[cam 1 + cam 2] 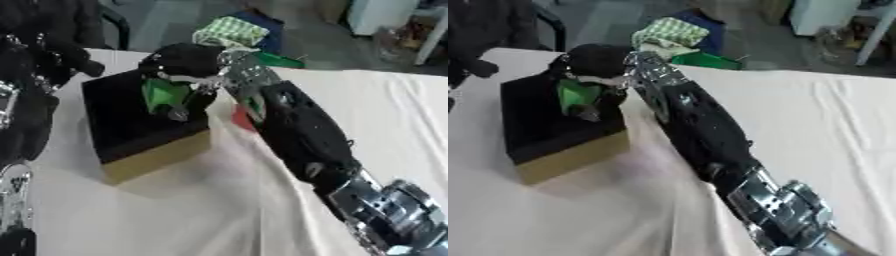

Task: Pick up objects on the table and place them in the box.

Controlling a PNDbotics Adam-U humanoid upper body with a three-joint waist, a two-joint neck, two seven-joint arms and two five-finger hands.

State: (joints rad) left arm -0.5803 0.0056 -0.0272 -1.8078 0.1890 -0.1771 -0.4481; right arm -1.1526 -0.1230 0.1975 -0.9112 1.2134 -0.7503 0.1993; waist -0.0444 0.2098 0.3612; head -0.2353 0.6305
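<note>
The green object [160,96] you are carrying hangs over the open top of the box [131,131], just above its dark inside, toward the far right corner. It is a bright green piece, small and too blurred to name more closely. Your right robot hand [185,65] is over it, fingers curled down around the green piece so that the piece shows below the black palm. A finger [179,114] reaches lower than the green, close to the box's inner floor; whether it touches you cannot tell.

The box sits on the white-draped surface [815,115], turned askew to you, with a black inside and top and a tan cardboard side [162,157] facing you. Your right arm [702,130] runs in from the lower right corner, black along the forearm with a silver joint [785,210] near the bottom edge, and crosses the cloth just right of the box.

Beside the arm, on the cloth, a small red thing [241,120] peeks out next to the box's right side; most of it is hidden by the arm.

Your left robot hand [22,107] shows at the left edge of the left eye view, dark and blurred, and its fingers cannot be made out.

Beyond the far edge of the surface lie a green-and-white checked cloth [229,31] and a green container [706,60] on the floor.
</note>
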